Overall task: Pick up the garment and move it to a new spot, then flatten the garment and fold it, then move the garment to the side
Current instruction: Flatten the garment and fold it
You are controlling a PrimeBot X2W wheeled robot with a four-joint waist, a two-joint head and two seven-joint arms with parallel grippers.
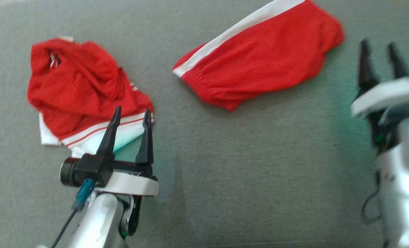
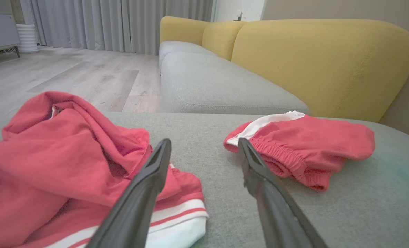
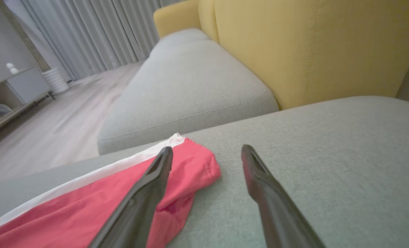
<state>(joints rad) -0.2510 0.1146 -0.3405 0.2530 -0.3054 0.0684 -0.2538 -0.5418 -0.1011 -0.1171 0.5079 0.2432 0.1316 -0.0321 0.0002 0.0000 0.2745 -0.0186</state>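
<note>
A crumpled red garment [image 1: 77, 93] with a white striped hem lies at the left of the grey cushion [image 1: 232, 162]; in the left wrist view this garment [image 2: 63, 155] bunches up at the left. My left gripper [image 1: 132, 110] is open, its fingertips just over the white hem at the garment's near right corner, holding nothing. The left gripper [image 2: 204, 143] shows the garment's hemmed corner and some cushion between its fingers. A second red garment [image 1: 263, 58] with a white side stripe lies flat at the upper right. My right gripper [image 1: 378, 43] stands open and empty to its right; the right gripper [image 3: 207, 148] has its left finger just right of that garment's [image 3: 97, 203] end.
The cushion's far edge drops to a gap before a longer grey sofa seat [image 2: 207, 82] with yellow backrests [image 2: 321, 62]. Wooden floor [image 2: 70, 75], grey curtains [image 2: 114, 24] and a low cabinet [image 3: 14, 89] lie beyond to the left.
</note>
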